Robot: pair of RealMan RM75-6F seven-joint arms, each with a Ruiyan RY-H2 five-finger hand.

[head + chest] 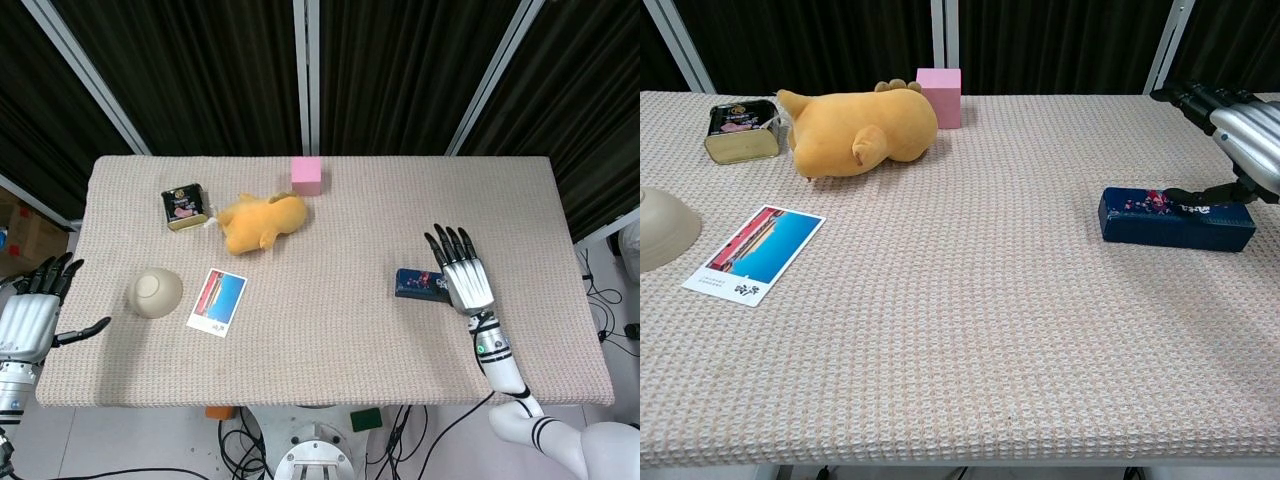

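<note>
- The right hand (462, 276) hovers over the right end of a dark blue box (1175, 218), fingers spread and raised, thumb tip at the box's top edge; it grips nothing.
- The box lies flat on the right half of the woven table (340, 330), well apart from the other items.
- The left hand (32, 318) hangs off the table's left edge, fingers apart and empty, nearest the upturned bowl (155, 292).
- The step in hand looks like a release of the box; the next move likely calls for lifting the right hand clear without nudging it.
</note>
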